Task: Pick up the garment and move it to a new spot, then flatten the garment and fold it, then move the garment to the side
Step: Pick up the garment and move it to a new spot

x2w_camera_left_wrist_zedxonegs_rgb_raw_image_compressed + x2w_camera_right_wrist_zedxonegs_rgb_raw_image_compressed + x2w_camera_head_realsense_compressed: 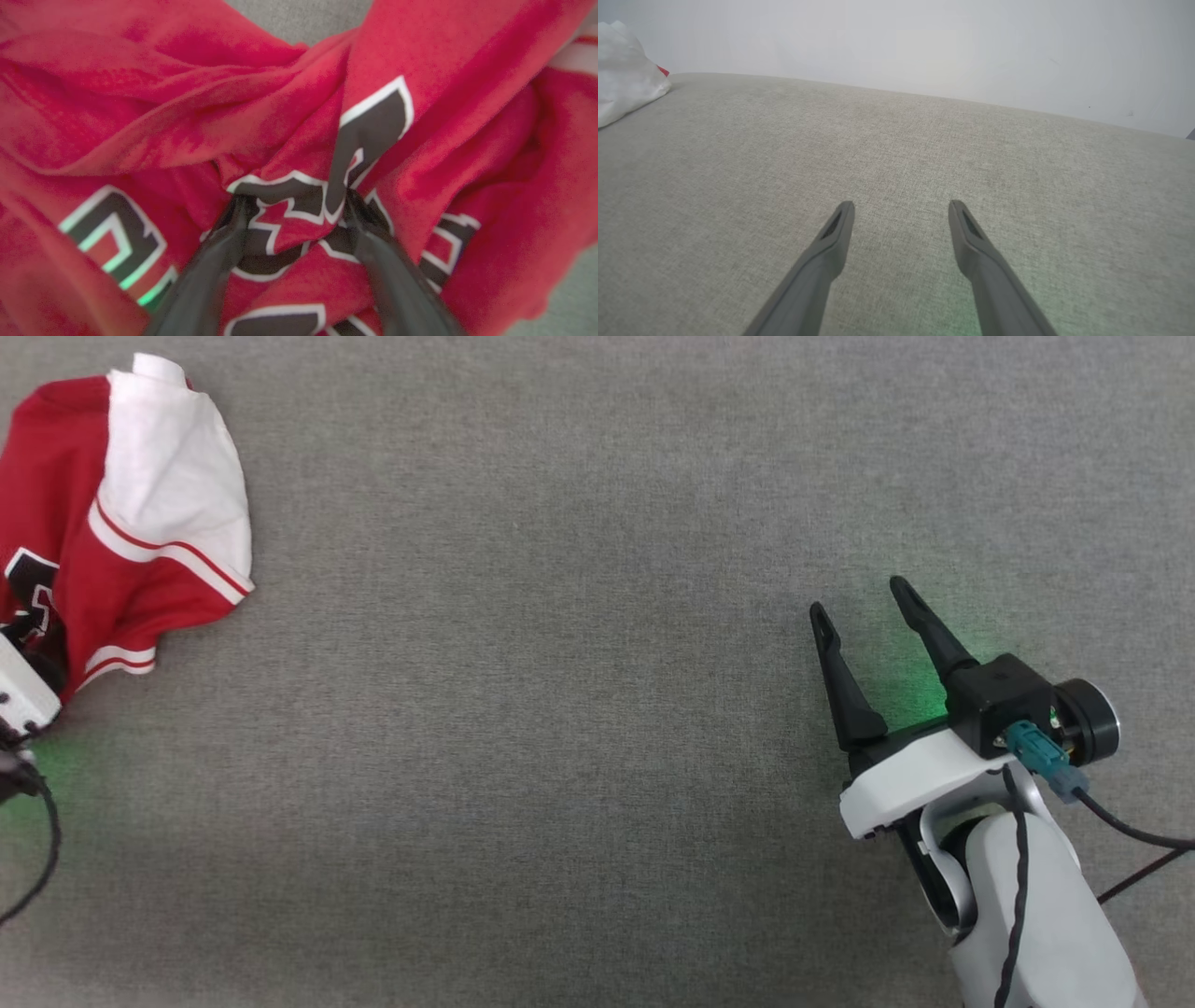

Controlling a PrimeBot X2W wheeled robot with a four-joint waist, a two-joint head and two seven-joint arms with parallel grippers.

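The jersey [121, 523] lies crumpled at the far left of the grey surface [560, 709], its heap running roughly away from the robot. The left end effector [296, 200] is right on it, fingers spread wide, straddling a ridge of lettered red cloth. The tips seem to press into the fabric, though the close view is blurred. The right end effector [859, 597], also spread and empty, hovers well apart over bare surface, so the pick-up likely falls to the left arm.

Head overhead, wrists low, garment [140, 513] shared
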